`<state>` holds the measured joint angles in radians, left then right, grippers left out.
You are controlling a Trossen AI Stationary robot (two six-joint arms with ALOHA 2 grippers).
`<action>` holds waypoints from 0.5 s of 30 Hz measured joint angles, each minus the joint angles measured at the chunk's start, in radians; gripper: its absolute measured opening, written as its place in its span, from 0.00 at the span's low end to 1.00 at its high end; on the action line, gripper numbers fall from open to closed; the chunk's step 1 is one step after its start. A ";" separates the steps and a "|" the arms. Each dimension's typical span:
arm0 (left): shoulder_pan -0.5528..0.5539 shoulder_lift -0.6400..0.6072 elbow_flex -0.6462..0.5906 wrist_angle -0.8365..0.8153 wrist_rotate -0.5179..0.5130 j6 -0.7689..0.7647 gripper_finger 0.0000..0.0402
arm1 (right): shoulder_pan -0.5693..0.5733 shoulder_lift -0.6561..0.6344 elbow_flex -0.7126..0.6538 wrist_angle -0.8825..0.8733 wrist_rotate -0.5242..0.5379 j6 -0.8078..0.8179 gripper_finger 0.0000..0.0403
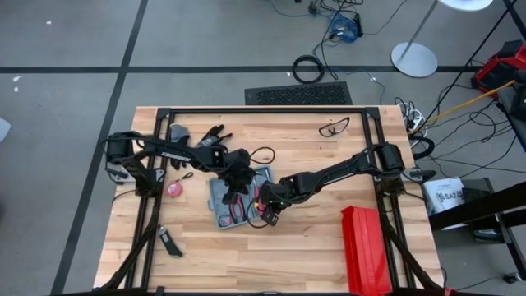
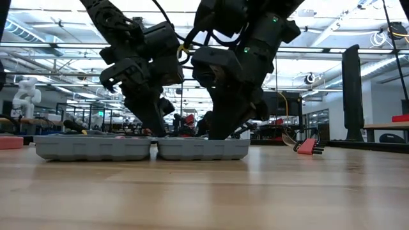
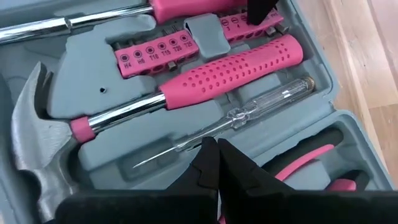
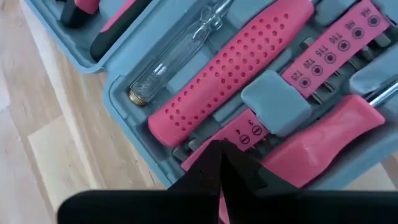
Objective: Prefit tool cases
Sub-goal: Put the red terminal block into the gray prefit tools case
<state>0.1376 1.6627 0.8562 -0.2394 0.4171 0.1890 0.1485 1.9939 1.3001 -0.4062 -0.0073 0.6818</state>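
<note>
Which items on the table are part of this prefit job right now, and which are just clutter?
In the job:
- open blue-grey plastic tool case
- pink-handled hammer
- clear-handled screwdriver
- pink bit strip
- left end effector, shut
- right end effector, shut

Lying about:
- long red ribbed box
- safety glasses
- black gloves
- pink round disc

One tool case lies open on the table, its two halves side by side. Inside it sit one hammer with a pink dotted handle, one clear-handled tester screwdriver and two pink bit strips. At least one pair of pink-and-black pliers shows in the other half, perhaps more. Elsewhere on the table there are one long red box, one pair of safety glasses, one small pink round item and one dark hand tool. Two robot arms reach over the case.
</note>
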 joint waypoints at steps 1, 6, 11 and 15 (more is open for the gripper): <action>-0.001 0.000 0.000 0.003 0.000 0.000 0.00 | -0.001 0.007 0.001 0.000 0.002 0.000 0.00; -0.002 0.002 0.000 0.036 0.000 -0.001 0.00 | -0.005 0.041 0.004 0.000 -0.002 0.005 0.00; -0.003 0.002 0.000 0.040 0.000 -0.001 0.00 | -0.005 0.016 0.004 -0.001 0.010 0.005 0.00; -0.010 0.002 0.000 0.042 0.000 -0.003 0.00 | -0.002 -0.008 0.033 -0.040 0.053 -0.017 0.00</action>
<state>0.1280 1.6646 0.8562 -0.1978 0.4168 0.1860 0.1470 1.9854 1.3334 -0.4462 0.0457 0.6648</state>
